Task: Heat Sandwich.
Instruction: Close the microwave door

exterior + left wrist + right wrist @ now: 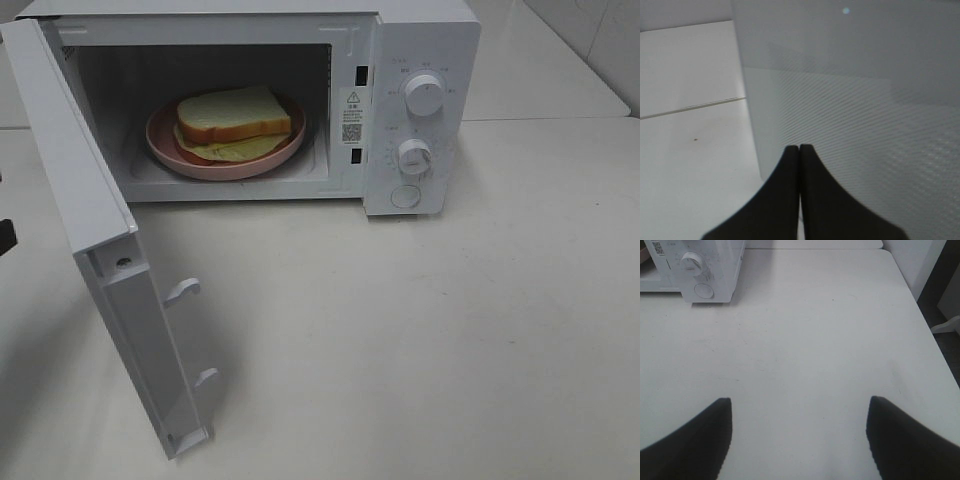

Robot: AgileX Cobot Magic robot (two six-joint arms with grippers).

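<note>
Sandwich (235, 118): loaded, lying on plate (165, 145) inside microwave (420, 40), at the far side of the scene, left of the controls. Loading step looks done.

Door (70, 190): wide open, swung out toward the near left. Closing not yet done, so no heating possible for now.

Upper knob (424, 93) and lower knob (413, 156): nothing on or near them. Setting not readable.

Left gripper (799, 148): fingers clenched together on nothing, tips right up against the door's outer panel. Touching or just short of it: cannot tell. Seems placed to push the door shut.

Right gripper (798, 402): fingers spread wide and empty, over the table (815, 330), to the right of the microwave and well apart from the knobs.

Left to do, by judgement: swing door closed until latched, then turn a knob to start, probably with the right gripper. Roughly the middle of the job.
</note>
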